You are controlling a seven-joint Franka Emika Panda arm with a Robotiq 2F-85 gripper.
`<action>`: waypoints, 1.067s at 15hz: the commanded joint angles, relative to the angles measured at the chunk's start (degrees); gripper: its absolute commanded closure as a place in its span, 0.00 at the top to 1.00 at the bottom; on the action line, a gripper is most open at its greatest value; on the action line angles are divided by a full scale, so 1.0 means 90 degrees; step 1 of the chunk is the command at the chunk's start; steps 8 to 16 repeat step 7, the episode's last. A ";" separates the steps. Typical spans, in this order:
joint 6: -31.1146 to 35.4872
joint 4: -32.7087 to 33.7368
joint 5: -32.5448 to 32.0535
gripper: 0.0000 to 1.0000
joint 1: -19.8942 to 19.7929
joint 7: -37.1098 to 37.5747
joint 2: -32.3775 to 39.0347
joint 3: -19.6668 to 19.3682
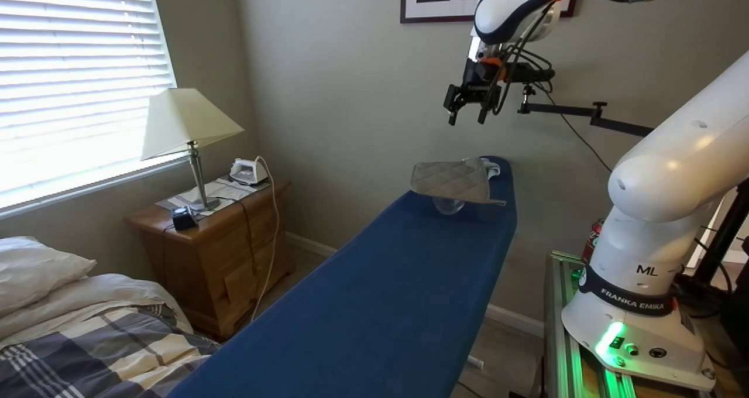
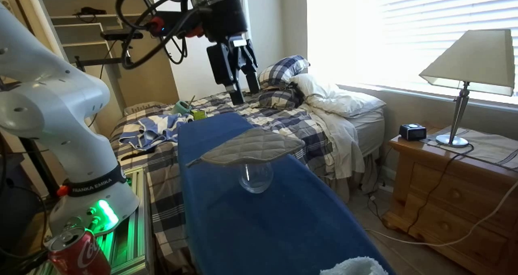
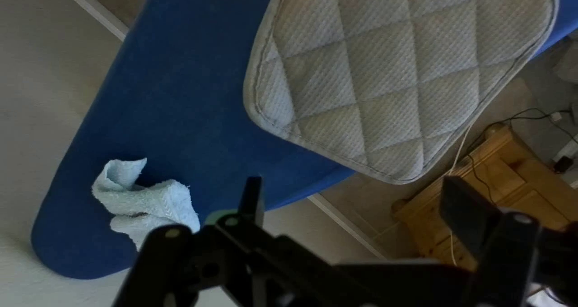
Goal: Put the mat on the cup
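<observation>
The mat, a quilted grey-beige pad, rests on top of the clear glass cup. It also shows in an exterior view, where its edges droop around the cup. The cup stands on the blue ironing board. In the wrist view the mat fills the upper right, and the cup is hidden. My gripper is open and empty, well above the mat, apart from it. It also shows in an exterior view and in the wrist view, with nothing between the fingers.
A small pale cloth lies near the board's rounded end. A wooden nightstand with a lamp and an iron stands beside the board. A bed and a red can are also near.
</observation>
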 commanded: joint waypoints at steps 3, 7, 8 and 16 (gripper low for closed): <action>-0.0203 0.0015 -0.0048 1.00 0.0129 0.0206 -0.0211 0.0196; -0.0259 0.0015 -0.0049 1.00 0.0144 0.0237 -0.0267 0.0234; -0.0259 0.0015 -0.0049 1.00 0.0144 0.0237 -0.0267 0.0234; -0.0259 0.0015 -0.0049 1.00 0.0144 0.0237 -0.0267 0.0234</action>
